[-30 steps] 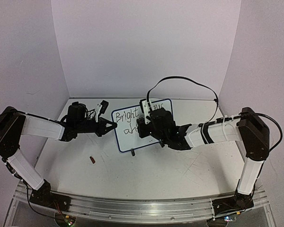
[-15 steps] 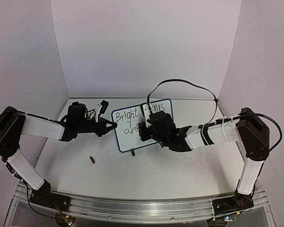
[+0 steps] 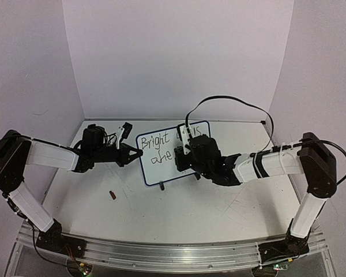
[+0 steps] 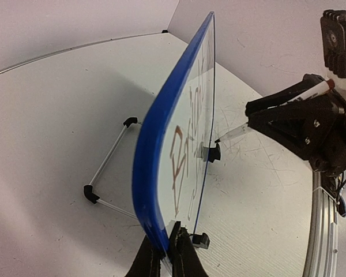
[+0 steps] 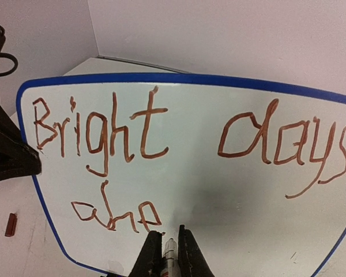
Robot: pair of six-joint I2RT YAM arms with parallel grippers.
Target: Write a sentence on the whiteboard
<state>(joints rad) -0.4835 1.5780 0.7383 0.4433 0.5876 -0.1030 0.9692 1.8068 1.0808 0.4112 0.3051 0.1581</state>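
The right pincer (image 5: 164, 245) is closed tight on a marker (image 5: 170, 254), whose tip is at the lower part of the whiteboard (image 5: 196, 190), just right of the letters "ahe". The left pincer (image 4: 167, 254) is clamped on the board's blue rim at its left edge. The board stands upright on the surface (image 3: 179, 213) on black feet. The sentence (image 3: 155, 141) reads "Bright days" above "ahe". Behind the board, a wire stand (image 4: 106, 167) rests on the surface.

Top view looks down from behind; both wrist views closely share the whiteboard (image 3: 158, 170).
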